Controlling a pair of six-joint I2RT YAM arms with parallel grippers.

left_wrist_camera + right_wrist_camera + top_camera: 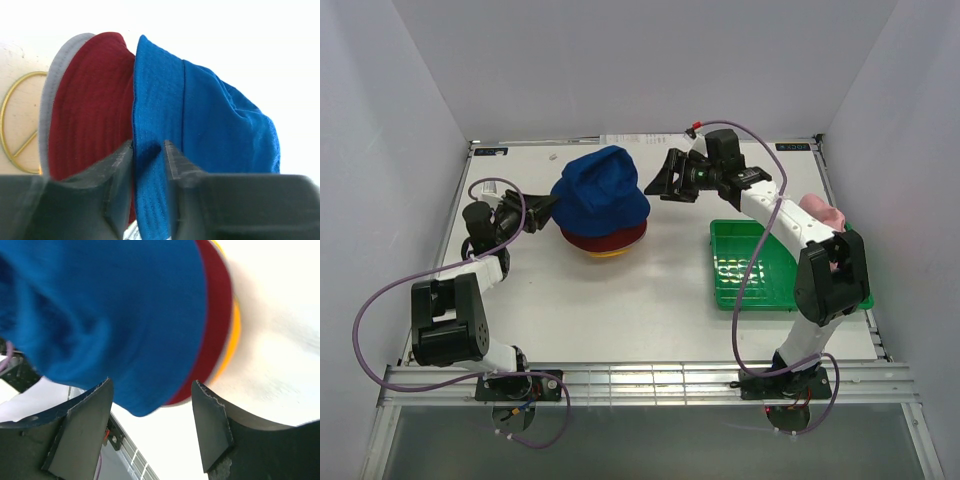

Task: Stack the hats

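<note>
The hats sit in one pile at the table's middle. The royal blue hat (602, 185) is on top, over the dark red hat (620, 238) and the yellow hat (603, 253). My left gripper (542, 209) is partly open around the blue hat's brim (150, 165) at the pile's left side. The left wrist view also shows the dark red hat (85, 110) and the grey hat's brim (52, 90) beneath it. My right gripper (658, 181) is open and empty just right of the blue hat (100, 310). The pink hat (820, 212) lies at the far right, partly hidden behind my right arm.
A green plastic tray (748, 268) stands right of the pile, under my right arm. A thin gold wire stand (20, 125) shows under the pile in the left wrist view. White walls close in the table on three sides.
</note>
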